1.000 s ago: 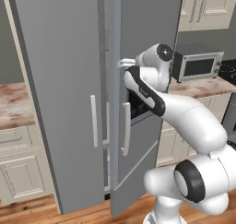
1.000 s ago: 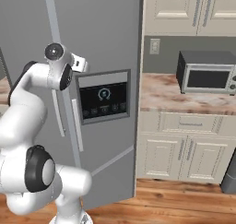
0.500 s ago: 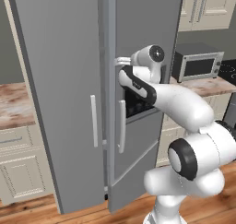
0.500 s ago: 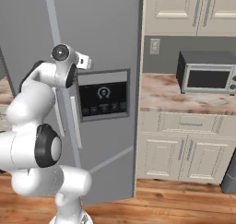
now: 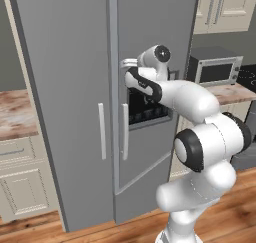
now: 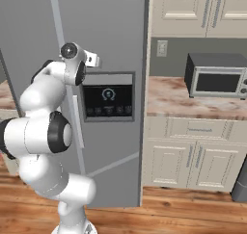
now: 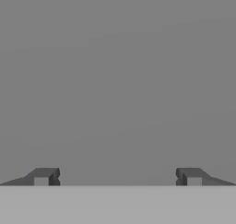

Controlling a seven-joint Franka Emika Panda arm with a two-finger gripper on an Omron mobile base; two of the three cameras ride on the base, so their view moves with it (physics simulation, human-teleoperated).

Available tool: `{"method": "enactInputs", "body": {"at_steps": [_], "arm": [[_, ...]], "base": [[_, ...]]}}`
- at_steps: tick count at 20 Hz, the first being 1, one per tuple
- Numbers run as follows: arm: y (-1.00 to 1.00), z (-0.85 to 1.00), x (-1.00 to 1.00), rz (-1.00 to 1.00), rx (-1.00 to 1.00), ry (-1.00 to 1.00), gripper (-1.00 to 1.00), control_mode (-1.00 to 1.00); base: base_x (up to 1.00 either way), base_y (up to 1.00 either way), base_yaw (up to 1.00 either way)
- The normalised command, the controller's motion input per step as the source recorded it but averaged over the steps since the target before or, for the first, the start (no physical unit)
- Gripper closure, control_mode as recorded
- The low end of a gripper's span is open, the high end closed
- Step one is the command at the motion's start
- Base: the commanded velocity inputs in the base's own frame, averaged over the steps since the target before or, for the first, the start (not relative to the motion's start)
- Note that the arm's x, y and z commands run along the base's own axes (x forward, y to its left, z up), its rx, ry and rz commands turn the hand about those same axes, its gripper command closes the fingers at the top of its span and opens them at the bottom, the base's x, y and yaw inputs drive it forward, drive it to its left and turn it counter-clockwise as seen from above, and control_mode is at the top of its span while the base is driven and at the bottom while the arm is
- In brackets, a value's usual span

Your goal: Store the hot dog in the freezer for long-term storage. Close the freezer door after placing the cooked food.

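The freezer door [image 5: 155, 32], tall and grey with a black dispenser panel [image 6: 108, 100] and a white vertical handle [image 5: 125, 131], stands almost flush with the plain grey door [image 5: 65, 87] beside it. My gripper [image 5: 125, 64] is open and sits against the door's face just above the dispenser panel, also seen as the gripper [image 6: 94, 60] from the other side. In the hand view the gripper [image 7: 117, 176] faces flat grey door surface at very close range, its fingertips [image 7: 46, 174] wide apart with nothing between them. The hot dog and the freezer's inside are hidden behind the door.
A microwave [image 6: 216, 80] stands on the marble counter [image 6: 169, 96] to the right of the fridge. Cream cabinets [image 6: 193, 156] sit below and above it. Another counter [image 5: 15, 112] lies left of the fridge. Wooden floor [image 6: 169, 214] spreads in front.
My arm has stretched forward, and the hand has moved further away from the base along with the freezer door, which has swung closer to shut. The jaws stay wide.
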Motion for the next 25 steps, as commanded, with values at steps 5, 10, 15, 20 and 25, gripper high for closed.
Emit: {"method": "enactInputs", "body": {"at_steps": [5,10,15,20,25], "arm": [[0.0,0.0,0.31,-0.06,-0.04,0.0,-1.0,-1.0],[0.01,0.0,0.31,-0.08,-0.06,-0.01,-1.0,-1.0],[0.0,0.0,0.38,-0.09,-0.05,-0.03,-1.0,-1.0],[0.0,0.0,0.44,-0.08,0.0,-0.09,-1.0,-1.0],[0.0,-0.01,0.51,-0.07,0.0,-0.02,-1.0,-1.0]], "base": [[0.0,0.0,0.0],[0.0,0.0,0.0],[0.0,0.0,0.0],[0.0,0.0,0.0],[0.0,0.0,0.0]]}}
